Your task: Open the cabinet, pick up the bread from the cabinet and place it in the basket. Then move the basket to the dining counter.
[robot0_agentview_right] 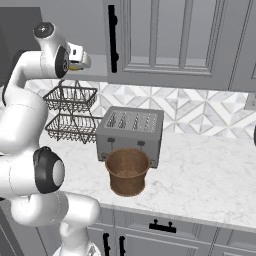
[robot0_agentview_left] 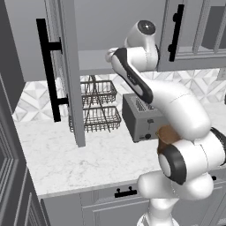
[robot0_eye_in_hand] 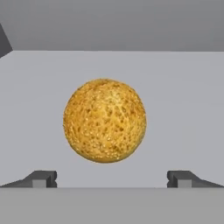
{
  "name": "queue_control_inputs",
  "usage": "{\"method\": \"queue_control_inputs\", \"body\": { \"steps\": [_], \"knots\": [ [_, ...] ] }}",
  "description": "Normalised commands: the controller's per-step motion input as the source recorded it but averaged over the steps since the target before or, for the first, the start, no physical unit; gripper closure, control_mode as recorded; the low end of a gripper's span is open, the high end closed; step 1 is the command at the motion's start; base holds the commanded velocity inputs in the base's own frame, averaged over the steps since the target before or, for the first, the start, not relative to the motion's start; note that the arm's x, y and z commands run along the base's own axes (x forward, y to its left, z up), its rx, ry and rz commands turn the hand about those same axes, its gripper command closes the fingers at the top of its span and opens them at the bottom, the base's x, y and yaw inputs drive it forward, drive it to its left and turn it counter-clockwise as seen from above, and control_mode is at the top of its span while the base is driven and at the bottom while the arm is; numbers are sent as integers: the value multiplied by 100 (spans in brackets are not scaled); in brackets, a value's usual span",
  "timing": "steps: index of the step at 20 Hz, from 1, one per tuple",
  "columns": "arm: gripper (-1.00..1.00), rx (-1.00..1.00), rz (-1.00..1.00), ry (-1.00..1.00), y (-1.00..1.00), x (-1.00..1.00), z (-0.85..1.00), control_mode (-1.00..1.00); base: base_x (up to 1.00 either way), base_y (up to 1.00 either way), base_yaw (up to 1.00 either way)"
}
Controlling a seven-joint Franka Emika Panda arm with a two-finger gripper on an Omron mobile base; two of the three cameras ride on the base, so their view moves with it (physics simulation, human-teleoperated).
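The grey cabinet door at upper left stood open; the gripper, jaws apart, faced the round golden bread, ungrasped; the brown woven basket waited empty.

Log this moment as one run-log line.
stage: reaching for bread | cabinet door: open | gripper: open, empty | bread: ahead, centred between fingertips | basket: on counter before toaster

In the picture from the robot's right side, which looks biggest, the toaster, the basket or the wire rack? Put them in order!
1. Toaster, looks largest.
2. Wire rack, nearly as big, though the arm hides part of it and it stands farther back, so this is unsure.
3. Basket, smallest, even though it is nearest the camera.
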Motion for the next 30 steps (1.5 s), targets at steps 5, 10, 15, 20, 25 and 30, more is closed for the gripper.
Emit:
{"method": "queue_control_inputs", "body": {
  "steps": [5,10,15,20,25,30],
  "knots": [
    [-100,0,0,-3,0,31,0,-100,0,0,0],
    [-100,0,0,0,6,19,0,-100,0,0,0],
    [-100,0,0,0,14,17,0,-100,0,0,0],
    [-100,0,0,0,1,13,0,-100,0,0,0],
    [-100,0,0,0,0,18,0,-100,0,0,0],
    [100,0,0,0,0,8,-1,-100,0,0,0]
  ]
}}
